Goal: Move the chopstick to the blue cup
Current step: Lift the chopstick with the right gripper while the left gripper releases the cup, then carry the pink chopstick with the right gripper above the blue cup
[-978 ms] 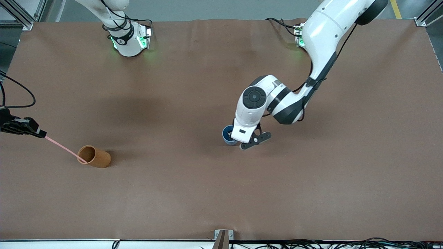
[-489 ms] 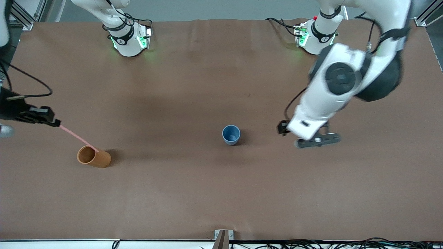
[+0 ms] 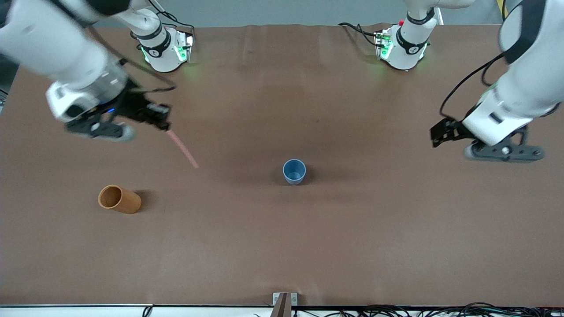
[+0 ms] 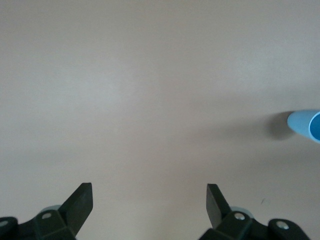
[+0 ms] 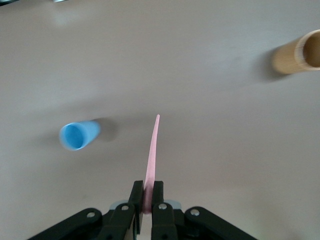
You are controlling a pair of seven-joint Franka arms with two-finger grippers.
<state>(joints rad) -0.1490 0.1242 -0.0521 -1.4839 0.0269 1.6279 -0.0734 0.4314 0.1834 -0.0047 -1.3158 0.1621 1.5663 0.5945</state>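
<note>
**A:** What is sitting on the table (image 3: 396, 229)?

**B:** A brown mat is covering it. Taking the mat's middle as a clock centre in the front view, the blue cup (image 3: 294, 171) is standing upright almost at that centre, mouth up. An orange-brown cup (image 3: 119, 199) is standing at about eight o'clock, toward the right arm's end and nearer the camera than the blue cup.

**A:** Where is the chopstick?

**B:** The chopstick (image 3: 183, 149) is hanging in the air, clear of both cups. The right gripper (image 3: 164, 124) is pinching its upper end, fingers pressed tight on the pink stick, over bare mat at about ten o'clock. The stick is slanting from the fingers toward four o'clock, its free tip pointing at bare mat well to the left of the blue cup.

**A:** And the other arm?

**B:** The left gripper (image 3: 440, 134) is hovering over bare mat at about three o'clock, well apart from the blue cup. Its fingers (image 4: 80, 200) are spread wide with nothing between them.
</note>
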